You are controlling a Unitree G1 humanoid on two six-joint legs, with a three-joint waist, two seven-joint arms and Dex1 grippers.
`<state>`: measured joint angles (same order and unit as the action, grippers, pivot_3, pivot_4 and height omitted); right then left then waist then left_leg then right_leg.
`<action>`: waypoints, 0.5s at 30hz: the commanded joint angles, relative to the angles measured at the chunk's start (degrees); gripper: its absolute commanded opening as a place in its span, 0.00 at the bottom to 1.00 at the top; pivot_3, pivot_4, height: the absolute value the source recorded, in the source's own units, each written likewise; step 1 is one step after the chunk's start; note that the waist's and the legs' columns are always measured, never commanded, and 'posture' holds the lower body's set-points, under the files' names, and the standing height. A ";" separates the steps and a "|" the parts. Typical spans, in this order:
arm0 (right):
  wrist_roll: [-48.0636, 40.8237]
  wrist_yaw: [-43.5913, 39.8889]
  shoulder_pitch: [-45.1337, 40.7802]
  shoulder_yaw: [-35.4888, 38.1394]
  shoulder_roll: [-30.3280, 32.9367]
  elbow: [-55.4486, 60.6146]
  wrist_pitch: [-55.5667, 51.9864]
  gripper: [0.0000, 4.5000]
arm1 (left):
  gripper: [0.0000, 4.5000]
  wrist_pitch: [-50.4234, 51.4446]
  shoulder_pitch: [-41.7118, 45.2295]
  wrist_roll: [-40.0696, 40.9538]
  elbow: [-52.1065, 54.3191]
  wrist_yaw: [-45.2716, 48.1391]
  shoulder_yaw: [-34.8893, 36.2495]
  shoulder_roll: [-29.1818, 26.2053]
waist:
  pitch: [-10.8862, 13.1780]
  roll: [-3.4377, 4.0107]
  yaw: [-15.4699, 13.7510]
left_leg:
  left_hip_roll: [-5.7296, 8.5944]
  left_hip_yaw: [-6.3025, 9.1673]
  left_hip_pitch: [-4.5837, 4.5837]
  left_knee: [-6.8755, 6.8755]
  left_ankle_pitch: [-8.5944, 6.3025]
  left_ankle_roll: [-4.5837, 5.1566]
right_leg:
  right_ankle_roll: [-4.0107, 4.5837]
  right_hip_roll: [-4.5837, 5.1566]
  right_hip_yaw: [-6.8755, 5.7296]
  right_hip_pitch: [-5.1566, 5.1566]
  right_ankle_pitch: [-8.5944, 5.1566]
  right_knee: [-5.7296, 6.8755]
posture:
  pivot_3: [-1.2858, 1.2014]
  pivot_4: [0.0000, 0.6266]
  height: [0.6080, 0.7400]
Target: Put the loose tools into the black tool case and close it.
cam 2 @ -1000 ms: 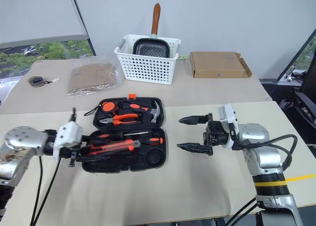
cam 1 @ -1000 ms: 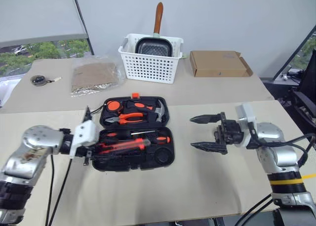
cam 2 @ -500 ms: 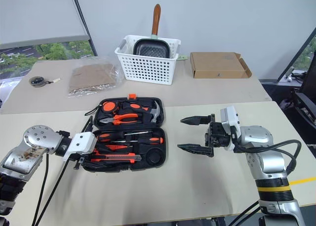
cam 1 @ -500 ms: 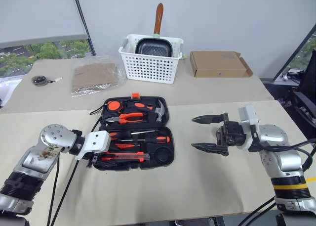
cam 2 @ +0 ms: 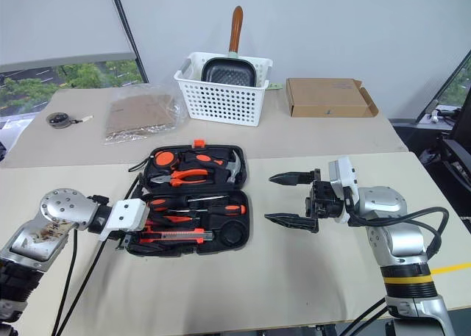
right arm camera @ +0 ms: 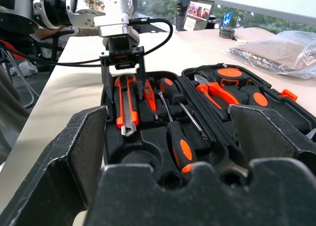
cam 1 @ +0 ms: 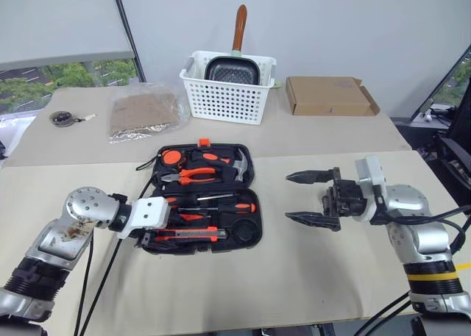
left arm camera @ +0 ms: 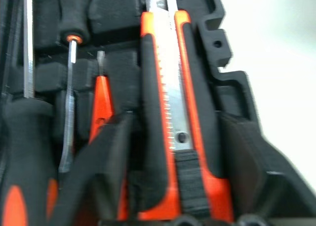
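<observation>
Left arm: silver, bent inward — its black two-fingered left gripper [right arm camera: 123,72] angled down, fingers spread.
Right arm: level — right gripper [cam 1: 305,198] wide apart.

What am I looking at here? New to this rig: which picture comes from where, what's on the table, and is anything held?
A two-armed humanoid works at a table. Two pictures come from its head, one from each wrist, looking along that gripper's fingers. The open black tool case holds screwdrivers, pliers and a hammer. The left gripper stands open astride the red-and-black utility knife, which lies in its recess, not gripped. The right gripper hangs open and empty beside the case. Behind are a white basket with a pan, a cardboard box and a plastic bag.
</observation>
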<state>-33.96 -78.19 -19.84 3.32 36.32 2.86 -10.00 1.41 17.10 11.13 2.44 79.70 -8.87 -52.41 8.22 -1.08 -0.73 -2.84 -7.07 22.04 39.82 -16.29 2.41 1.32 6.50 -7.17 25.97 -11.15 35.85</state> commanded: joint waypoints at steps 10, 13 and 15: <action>0.02 -0.36 -0.73 1.16 0.13 0.02 2.32 1.00 | 0.97 11.51 0.94 12.45 5.28 1.86 7.13 -1.46 | 0.00 0.00 0.05 | -0.03 -0.02 -0.07 0.05 0.03 -0.04 | -0.02 -0.01 0.04 0.00 0.00 0.12 | 0.52 0.24 0.70; -0.01 -0.35 -0.51 1.10 0.09 0.13 2.41 1.00 | 0.97 13.07 1.03 13.89 5.51 2.83 8.36 -2.57 | 0.00 0.00 0.05 | -0.03 0.01 -0.11 0.05 0.06 -0.08 | -0.02 -0.03 0.05 -0.01 0.00 0.16 | 0.52 0.24 0.70; 0.05 -0.28 -0.56 1.00 -0.04 0.04 2.48 1.00 | 0.97 13.93 2.10 14.48 5.55 1.34 8.42 -1.07 | 0.00 0.00 0.04 | -0.03 0.01 -0.12 0.05 0.07 -0.10 | -0.02 -0.03 0.06 -0.01 0.00 0.16 | 0.52 0.24 0.70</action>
<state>-33.89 -78.56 -19.80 3.32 36.31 1.92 -9.02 14.72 17.53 24.00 6.63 81.89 -1.93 -54.20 8.23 -1.08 -0.69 -2.86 -7.06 21.93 39.87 -16.22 2.30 1.30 6.46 -7.12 25.96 -11.15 36.02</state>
